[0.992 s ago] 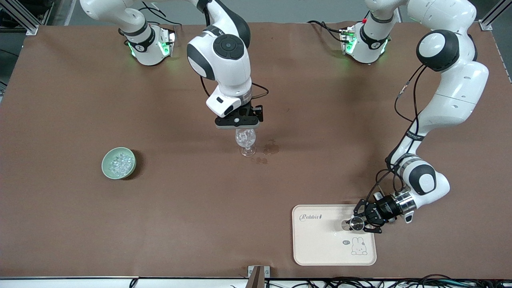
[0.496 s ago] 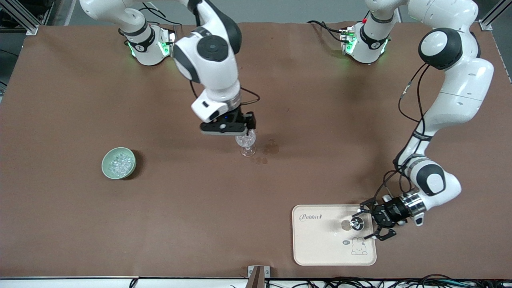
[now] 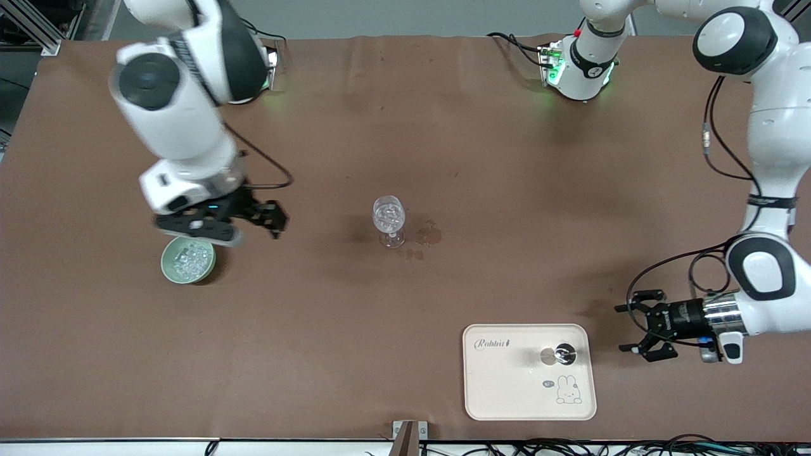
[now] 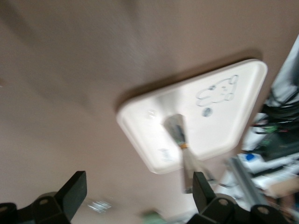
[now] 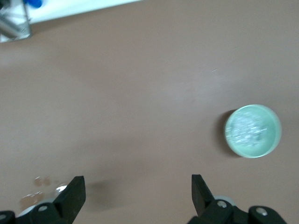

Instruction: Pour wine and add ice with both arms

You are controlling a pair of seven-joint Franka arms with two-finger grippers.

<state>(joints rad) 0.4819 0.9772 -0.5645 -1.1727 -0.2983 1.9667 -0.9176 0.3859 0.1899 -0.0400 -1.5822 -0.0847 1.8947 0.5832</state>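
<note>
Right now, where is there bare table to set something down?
Bare cloth lies between the green bowl and the stemmed glass, and from the glass to the tray. It is crowded at the bowl under the right gripper, and beside the tray near the left gripper.

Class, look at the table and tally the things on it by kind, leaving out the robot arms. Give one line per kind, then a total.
Stemmed glass: 1
Green bowl holding ice: 1
Cream tray: 1
Bottle standing on the tray: 1
Total: 4
</note>
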